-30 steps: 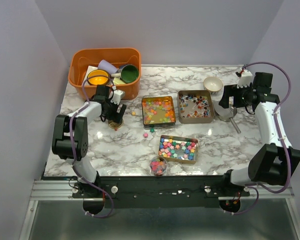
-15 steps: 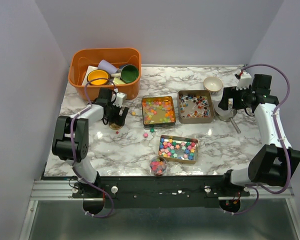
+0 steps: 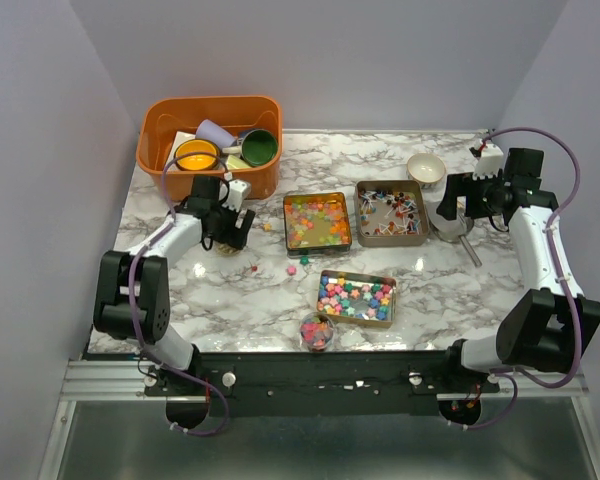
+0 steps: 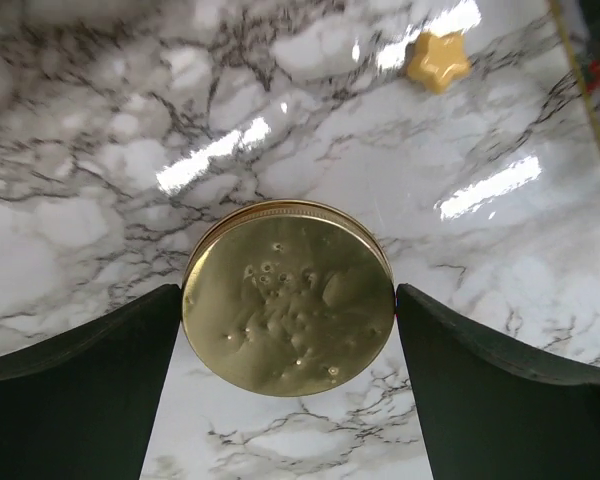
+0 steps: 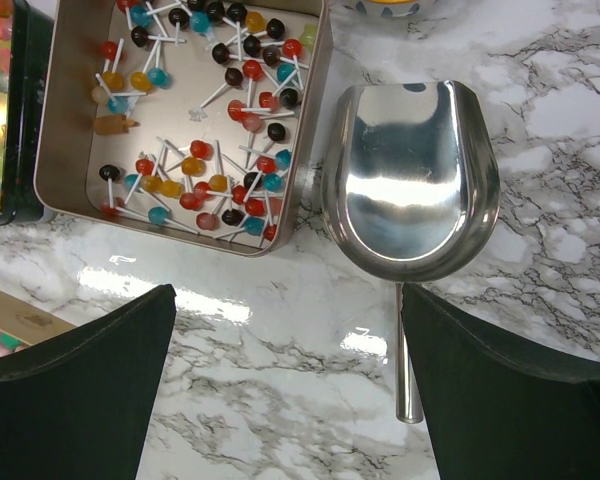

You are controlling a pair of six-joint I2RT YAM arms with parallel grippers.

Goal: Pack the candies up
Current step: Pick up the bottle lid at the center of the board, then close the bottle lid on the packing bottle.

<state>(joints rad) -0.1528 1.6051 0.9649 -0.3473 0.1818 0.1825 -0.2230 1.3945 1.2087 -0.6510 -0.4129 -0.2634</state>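
The candies lie in three open tins: glossy pastel ones (image 3: 317, 220), small lollipops (image 3: 390, 212) (image 5: 195, 120) and bright stars (image 3: 356, 297). More candies fill a small round jar (image 3: 317, 331) at the front. A gold round lid (image 4: 288, 300) is held just above the marble left of the tins. My left gripper (image 3: 223, 228) (image 4: 288, 300) is down over the lid, its fingers (image 4: 100, 380) against both sides of it. A loose yellow star candy (image 4: 438, 62) lies beyond it. My right gripper (image 3: 458, 212) (image 5: 285, 380) hangs open over a steel scoop (image 5: 412, 180), whose handle lies by its right finger.
An orange bin (image 3: 155, 150) with cups and bowls stands at the back left, just behind the left gripper. A small white bowl (image 3: 426, 168) sits behind the scoop. Stray candies (image 3: 291, 269) lie on the marble between the tins.
My left arm's elbow has swung outward to the left while its gripper stayed over the gold lid and rose slightly. The right arm has not moved.
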